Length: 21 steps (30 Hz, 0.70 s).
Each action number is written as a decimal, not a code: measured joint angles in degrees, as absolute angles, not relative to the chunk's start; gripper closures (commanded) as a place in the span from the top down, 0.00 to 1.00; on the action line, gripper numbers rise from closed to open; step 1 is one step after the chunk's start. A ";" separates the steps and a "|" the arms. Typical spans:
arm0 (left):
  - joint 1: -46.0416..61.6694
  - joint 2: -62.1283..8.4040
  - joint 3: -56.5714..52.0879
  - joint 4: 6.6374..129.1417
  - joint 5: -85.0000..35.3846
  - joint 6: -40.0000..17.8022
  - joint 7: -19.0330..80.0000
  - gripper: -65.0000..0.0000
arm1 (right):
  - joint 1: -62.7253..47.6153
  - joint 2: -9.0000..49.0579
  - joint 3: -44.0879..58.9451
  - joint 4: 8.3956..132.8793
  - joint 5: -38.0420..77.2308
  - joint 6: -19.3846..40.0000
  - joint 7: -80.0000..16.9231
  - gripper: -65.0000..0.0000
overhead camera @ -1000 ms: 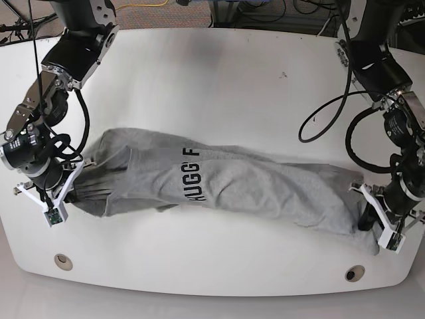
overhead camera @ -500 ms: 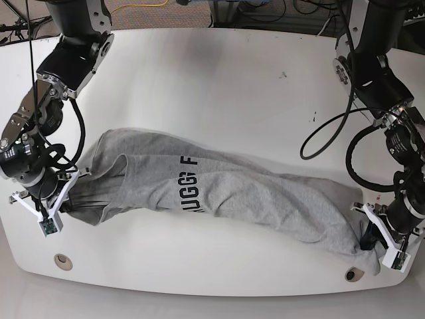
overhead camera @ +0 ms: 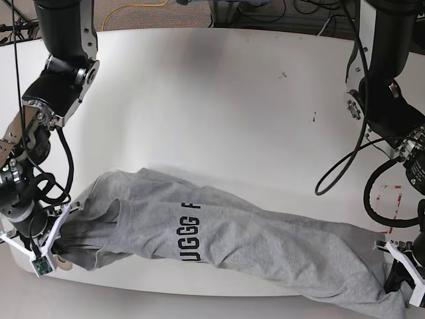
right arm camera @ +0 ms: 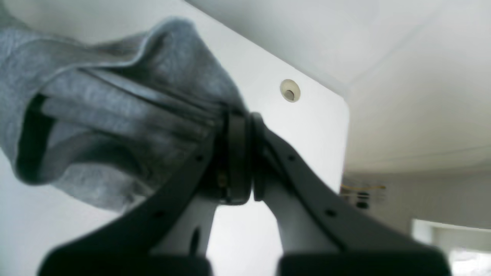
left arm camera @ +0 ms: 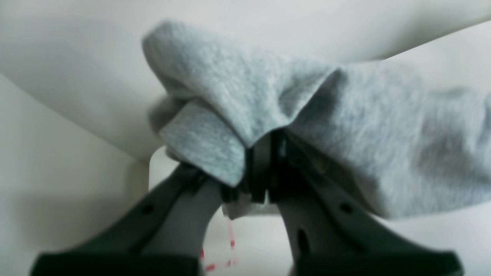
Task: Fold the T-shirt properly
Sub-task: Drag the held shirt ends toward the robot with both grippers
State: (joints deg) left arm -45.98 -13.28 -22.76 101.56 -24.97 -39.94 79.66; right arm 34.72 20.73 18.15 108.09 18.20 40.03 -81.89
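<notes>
Your left gripper (left arm camera: 261,168) and right gripper (right arm camera: 239,161) both have jaws clamped on the T-shirt (overhead camera: 252,242), stretched from 9 to 4 o'clock across the worktop (overhead camera: 219,100).

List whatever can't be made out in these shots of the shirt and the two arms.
- T-shirt lettering: base view, folds swallow most of it.
- Left gripper: base view, cut by the frame edge.
- Cloth inside the right gripper: right wrist view, shut jaws cover it.
- Red marks: left wrist view, blurred.
</notes>
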 measured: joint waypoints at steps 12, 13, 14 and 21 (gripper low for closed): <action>-48.58 -13.02 -22.55 101.45 -25.52 -39.97 77.65 0.03 | 40.51 23.75 17.72 107.81 18.39 39.99 -81.01 0.00; -48.58 -12.97 -22.52 101.43 -25.41 -39.97 77.65 0.03 | 40.62 23.88 17.76 107.68 18.24 40.03 -81.30 0.00; -48.56 -12.86 -22.35 101.25 -25.36 -39.94 77.69 0.03 | 41.08 24.03 17.91 107.02 18.09 40.03 -81.30 0.00; -50.94 -12.69 -21.10 99.55 -24.45 -40.03 77.45 0.02 | 46.52 23.97 17.61 101.21 18.33 39.99 -81.06 0.00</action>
State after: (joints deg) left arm -50.94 -12.69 -21.10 99.55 -24.45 -40.03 77.45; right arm 46.52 23.97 17.61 101.21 18.33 39.99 -81.06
